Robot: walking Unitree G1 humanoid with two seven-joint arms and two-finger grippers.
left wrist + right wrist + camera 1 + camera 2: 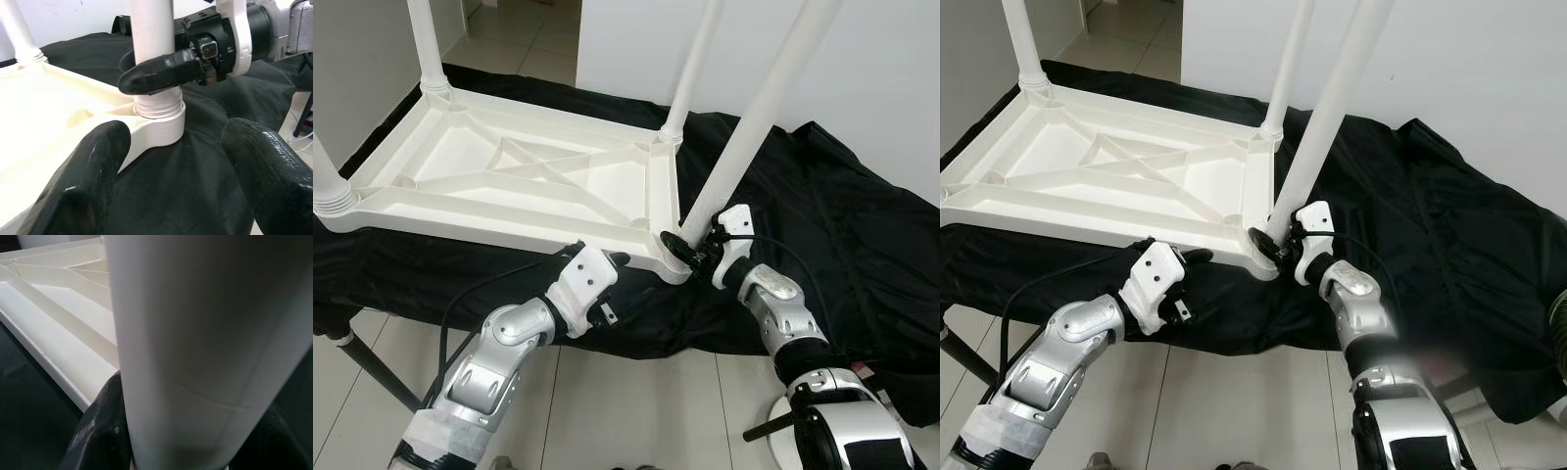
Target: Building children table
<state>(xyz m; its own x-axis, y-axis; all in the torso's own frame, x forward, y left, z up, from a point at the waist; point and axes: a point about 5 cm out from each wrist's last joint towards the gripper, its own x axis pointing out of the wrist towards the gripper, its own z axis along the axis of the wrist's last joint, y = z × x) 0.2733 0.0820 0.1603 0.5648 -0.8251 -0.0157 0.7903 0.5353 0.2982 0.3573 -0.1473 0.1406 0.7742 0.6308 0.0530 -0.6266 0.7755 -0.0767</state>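
Four legs stand up from the upturned tabletop [509, 166]; my right claw [690, 247] pinches the near leg [744, 147] low, by its socket. Stiff, light, slick plastic. Left claw [607, 262] spread.

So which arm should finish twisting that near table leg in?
The right one, probably. Its end effector is shut on the near leg just above the corner socket. The left end effector is open, beside the tabletop's edge, holding nothing.
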